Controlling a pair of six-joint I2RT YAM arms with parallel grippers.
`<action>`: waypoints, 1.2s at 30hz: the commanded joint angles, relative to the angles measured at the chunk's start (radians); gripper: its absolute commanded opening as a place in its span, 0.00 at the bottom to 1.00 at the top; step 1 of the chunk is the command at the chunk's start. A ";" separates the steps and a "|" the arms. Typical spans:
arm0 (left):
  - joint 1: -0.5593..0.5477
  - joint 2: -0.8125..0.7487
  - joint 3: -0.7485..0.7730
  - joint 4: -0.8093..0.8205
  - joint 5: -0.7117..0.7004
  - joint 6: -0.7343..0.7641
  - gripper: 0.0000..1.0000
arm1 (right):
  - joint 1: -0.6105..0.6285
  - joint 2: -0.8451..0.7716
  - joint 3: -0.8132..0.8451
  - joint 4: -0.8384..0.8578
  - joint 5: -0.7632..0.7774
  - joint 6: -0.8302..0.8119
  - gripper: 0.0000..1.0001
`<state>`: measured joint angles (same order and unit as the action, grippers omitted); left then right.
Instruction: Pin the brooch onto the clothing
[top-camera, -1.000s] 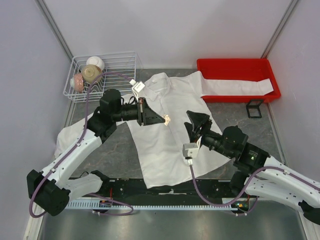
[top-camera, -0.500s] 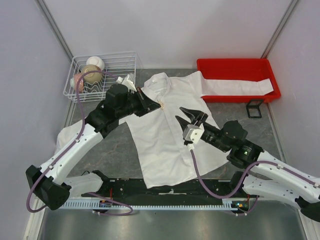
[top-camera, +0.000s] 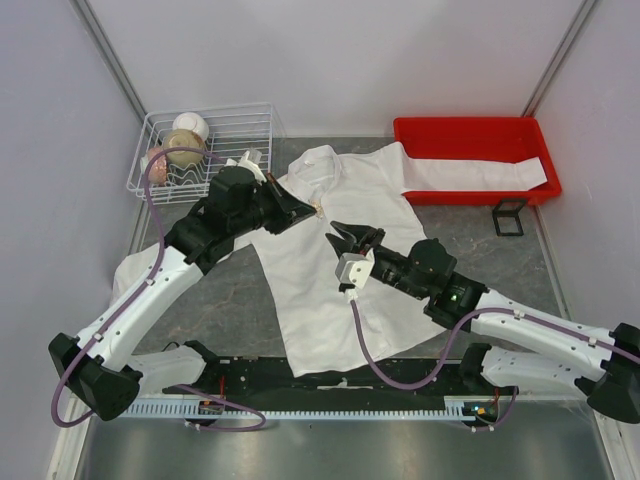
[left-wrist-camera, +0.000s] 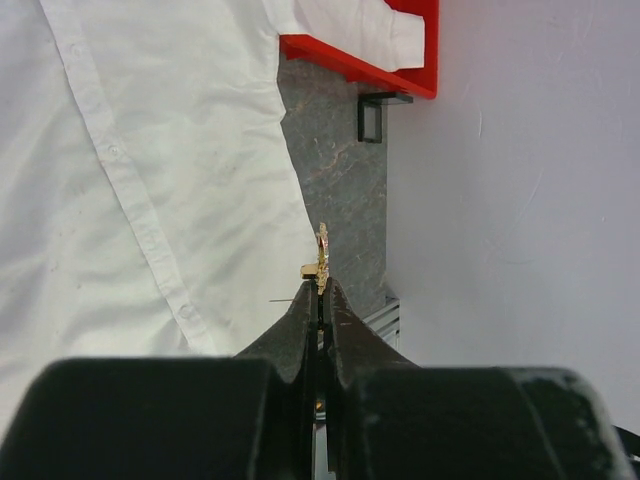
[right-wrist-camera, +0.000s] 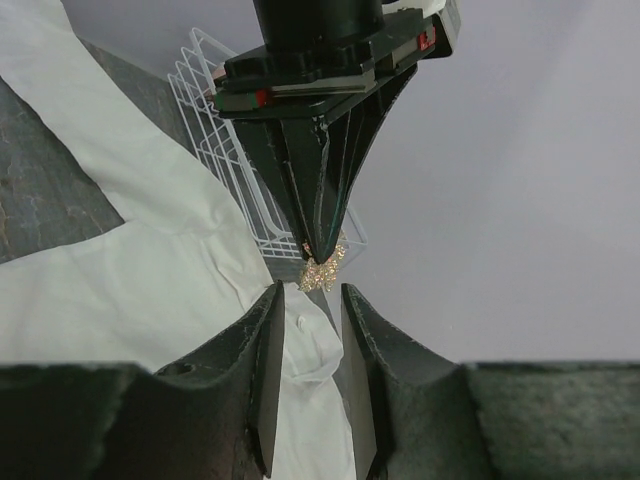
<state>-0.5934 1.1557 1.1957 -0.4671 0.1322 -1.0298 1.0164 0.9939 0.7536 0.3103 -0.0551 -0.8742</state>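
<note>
Brooch pinched above the shirt, centre of the top view.
The white shirt (top-camera: 330, 285) lies flat mid-frame, one sleeve in the red bin (top-camera: 470, 135) at upper right. The left gripper (left-wrist-camera: 320, 292) is clamped on the gold brooch (left-wrist-camera: 321, 255), over the shirt near its collar. The right gripper (right-wrist-camera: 310, 300) faces it, jaws narrowly apart and holding nothing, tips just beside the brooch.

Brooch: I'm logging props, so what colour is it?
The brooch is gold, shown best in the right wrist view.
</note>
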 joint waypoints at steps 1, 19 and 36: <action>-0.002 -0.017 0.031 0.005 -0.006 -0.064 0.02 | 0.014 0.035 0.004 0.104 0.008 -0.020 0.35; -0.002 -0.016 0.033 0.008 0.017 -0.098 0.02 | 0.022 0.112 0.013 0.131 0.123 -0.108 0.25; -0.002 -0.010 0.027 0.030 0.056 -0.119 0.02 | 0.022 0.143 0.036 0.110 0.118 -0.118 0.23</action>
<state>-0.5934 1.1553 1.1957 -0.4747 0.1677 -1.1118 1.0325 1.1213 0.7540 0.3866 0.0452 -0.9852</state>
